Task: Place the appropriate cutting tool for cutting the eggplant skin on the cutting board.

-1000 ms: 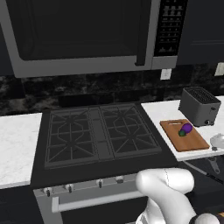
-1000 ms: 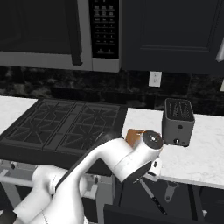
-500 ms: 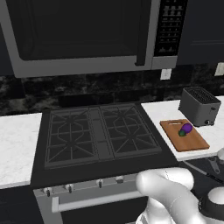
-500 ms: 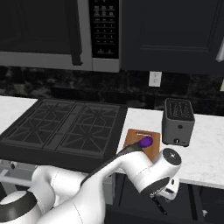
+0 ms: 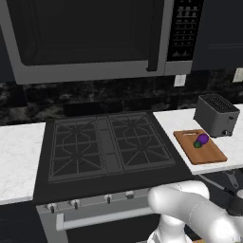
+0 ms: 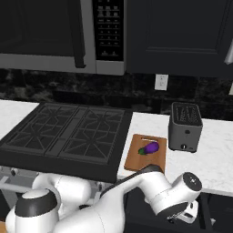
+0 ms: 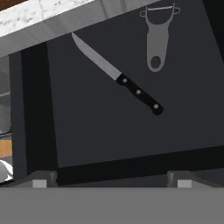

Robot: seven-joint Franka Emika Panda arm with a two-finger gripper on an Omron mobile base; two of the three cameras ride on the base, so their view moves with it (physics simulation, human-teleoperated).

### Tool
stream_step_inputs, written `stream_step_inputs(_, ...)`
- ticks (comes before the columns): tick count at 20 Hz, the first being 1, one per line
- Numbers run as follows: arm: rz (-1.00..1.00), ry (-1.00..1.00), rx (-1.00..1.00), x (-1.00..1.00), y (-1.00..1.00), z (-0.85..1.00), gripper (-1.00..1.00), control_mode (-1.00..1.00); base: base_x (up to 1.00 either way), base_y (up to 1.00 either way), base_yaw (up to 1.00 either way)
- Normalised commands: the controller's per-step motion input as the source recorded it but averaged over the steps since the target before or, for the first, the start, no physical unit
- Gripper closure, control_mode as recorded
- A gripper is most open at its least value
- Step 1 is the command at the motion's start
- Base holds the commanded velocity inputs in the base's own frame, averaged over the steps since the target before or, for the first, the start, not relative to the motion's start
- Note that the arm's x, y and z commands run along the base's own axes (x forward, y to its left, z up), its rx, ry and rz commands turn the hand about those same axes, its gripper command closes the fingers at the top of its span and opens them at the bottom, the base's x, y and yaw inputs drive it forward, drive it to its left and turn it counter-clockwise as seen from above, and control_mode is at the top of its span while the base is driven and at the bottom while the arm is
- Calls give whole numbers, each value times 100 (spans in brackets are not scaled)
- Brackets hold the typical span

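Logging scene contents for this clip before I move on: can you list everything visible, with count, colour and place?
eggplant: 1, purple with green stem cap, lying on the cutting board
cutting board: 1, reddish-brown wood, on the white counter right of the stove
toaster: 1, grey, on the counter behind the board
stove: 1, black, with grates and front knobs, between the counters
microwave: 1, dark with silver frame, above the stove
wall outlet: 1, white, on the dark backsplash
knife: 1, silver blade and black riveted handle, lying in the open dark drawer
peeler: 1, grey, in the drawer beside the knife
arm: 1, white, reaching low below the counter edge
end effector: 1, tips apart, above the drawer
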Motion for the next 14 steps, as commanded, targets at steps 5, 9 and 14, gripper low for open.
stream_step_inputs(5, 1, 0, 0, 0, -14, -34, -100, -100, 0, 0, 0)
stream_step_inputs(9, 1, 0, 0, -4, -7, -26, -100, -100, 0, 0, 0)
stream_step_inputs(14, 1, 0, -3, -34, -9, -29, -100, -100, 0, 0, 0)
